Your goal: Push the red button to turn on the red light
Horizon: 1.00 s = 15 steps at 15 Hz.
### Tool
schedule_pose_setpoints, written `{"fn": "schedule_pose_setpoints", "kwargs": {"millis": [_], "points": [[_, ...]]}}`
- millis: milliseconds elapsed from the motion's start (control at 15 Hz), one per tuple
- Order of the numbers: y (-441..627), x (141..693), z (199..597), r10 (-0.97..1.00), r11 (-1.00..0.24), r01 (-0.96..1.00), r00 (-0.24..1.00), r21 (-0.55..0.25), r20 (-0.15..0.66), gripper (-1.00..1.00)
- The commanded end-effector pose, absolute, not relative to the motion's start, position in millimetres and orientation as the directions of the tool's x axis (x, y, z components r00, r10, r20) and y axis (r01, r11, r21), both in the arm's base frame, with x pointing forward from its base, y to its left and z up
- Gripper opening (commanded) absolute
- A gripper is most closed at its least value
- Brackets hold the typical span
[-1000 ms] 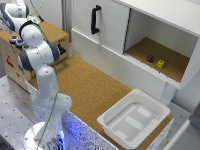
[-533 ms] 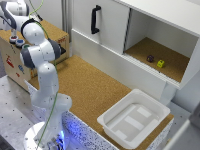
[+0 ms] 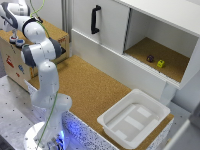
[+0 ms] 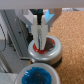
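The red button [image 4: 46, 50] is a round reddish cap in a silvery ring on top of the wooden box [image 3: 47, 31]. My gripper [image 4: 41, 46] is shut, with nothing held, and its fingertips point straight down onto the cap. Whether they touch it I cannot tell. In the exterior view the gripper [image 3: 12, 31] hangs over the box at the far left, just above the red button [image 3: 13, 38]. No red light shows in either view.
A blue button [image 4: 37, 76] sits right beside the red one on the box. A white bin [image 3: 134, 118] stands on the cork table. The white cabinet [image 3: 115, 30] has an open compartment holding small objects [image 3: 160, 63].
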<state>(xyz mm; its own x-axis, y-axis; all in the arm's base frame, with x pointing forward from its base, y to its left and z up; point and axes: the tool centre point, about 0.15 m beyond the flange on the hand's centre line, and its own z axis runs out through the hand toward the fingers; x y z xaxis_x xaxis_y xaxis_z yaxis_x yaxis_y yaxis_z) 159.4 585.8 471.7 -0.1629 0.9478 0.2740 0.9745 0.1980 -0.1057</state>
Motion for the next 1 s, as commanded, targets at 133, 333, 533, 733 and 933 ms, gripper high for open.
{"fn": "schedule_pose_setpoints", "kwargs": {"millis": [133,333,533,733,933], "points": [[630.0,165.8,470.8,0.974,0.193,0.973,-0.174,-0.125,0.147,-1.0],[640.0,165.1,454.2,0.977,0.19,0.972,-0.174,-0.135,0.127,-1.0],[642.4,164.1,433.0,0.98,0.191,0.974,-0.181,-0.122,0.085,-1.0],[625.6,162.9,472.3,0.975,0.187,0.978,-0.173,-0.094,0.141,-1.0],[603.8,141.9,558.1,0.936,0.256,0.965,-0.263,0.062,0.234,1.0]]}}
